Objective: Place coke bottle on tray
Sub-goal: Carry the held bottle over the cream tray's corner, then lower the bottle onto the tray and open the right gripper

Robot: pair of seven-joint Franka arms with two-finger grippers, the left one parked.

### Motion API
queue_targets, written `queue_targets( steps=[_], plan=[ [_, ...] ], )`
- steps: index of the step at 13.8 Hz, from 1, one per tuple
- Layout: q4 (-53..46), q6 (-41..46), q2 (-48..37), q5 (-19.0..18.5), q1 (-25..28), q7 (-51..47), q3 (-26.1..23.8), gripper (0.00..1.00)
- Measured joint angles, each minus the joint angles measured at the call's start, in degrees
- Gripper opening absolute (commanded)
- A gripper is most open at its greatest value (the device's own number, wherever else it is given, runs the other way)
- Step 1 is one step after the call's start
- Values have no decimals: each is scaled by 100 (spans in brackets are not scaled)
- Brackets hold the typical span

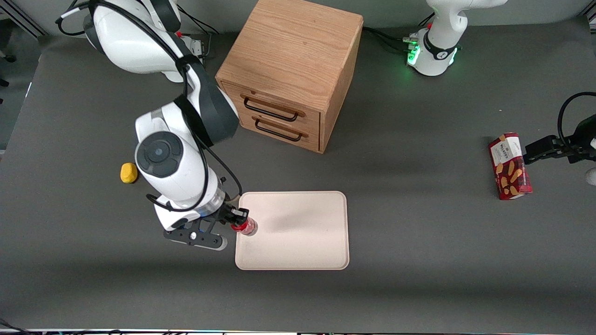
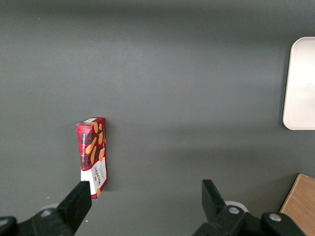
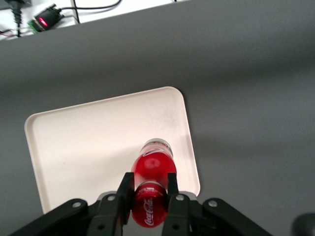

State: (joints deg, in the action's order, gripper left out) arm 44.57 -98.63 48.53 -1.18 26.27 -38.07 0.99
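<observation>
We've got the tool clamped on the coke bottle near its cap, base over the tray by its edge nearest the working arm. We'd nudge inward a bit, lower straight down, then let go — no tipping.

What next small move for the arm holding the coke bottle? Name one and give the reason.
Probably lower it straight down, then release. The gripper has its fingers shut on the coke bottle, which is over the tray just inside the rim at the working arm's end. Whether its base already touches the tray cannot be told.
</observation>
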Motion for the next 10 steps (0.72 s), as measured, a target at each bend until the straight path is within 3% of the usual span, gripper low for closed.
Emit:
queue_targets(
  steps=[6, 9, 10],
  plan=[
    [794, -1116, 315, -47, -36, 77, 106, 0],
    [918, -1196, 315, -51, -43, 83, 114, 0],
    [936, -1196, 315, -51, -42, 83, 114, 12]
  ],
)
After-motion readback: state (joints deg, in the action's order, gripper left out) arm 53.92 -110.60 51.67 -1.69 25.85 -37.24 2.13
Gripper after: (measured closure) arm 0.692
